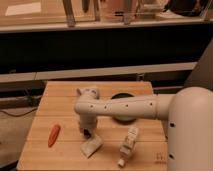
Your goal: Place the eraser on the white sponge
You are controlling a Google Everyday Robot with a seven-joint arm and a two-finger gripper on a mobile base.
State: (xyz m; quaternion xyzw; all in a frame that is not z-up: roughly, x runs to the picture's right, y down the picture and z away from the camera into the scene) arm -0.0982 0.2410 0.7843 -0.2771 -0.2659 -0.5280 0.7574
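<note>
The white sponge (91,146) lies flat on the wooden table (65,102), near the front edge. My gripper (87,130) points down at the end of the white arm (125,106), just above and behind the sponge's far end. A tiny dark chunk (89,133) shows at the gripper's tip; it looks like the eraser, and I cannot tell whether it is gripped. Nothing dark lies on the sponge's visible top.
An orange carrot-shaped thing (53,135) lies left of the gripper. A pale knobbly bottle-like object (128,145) lies right of the sponge. A dark round disc (123,114) sits partly under the arm. A dark wall and shelf stand behind the table.
</note>
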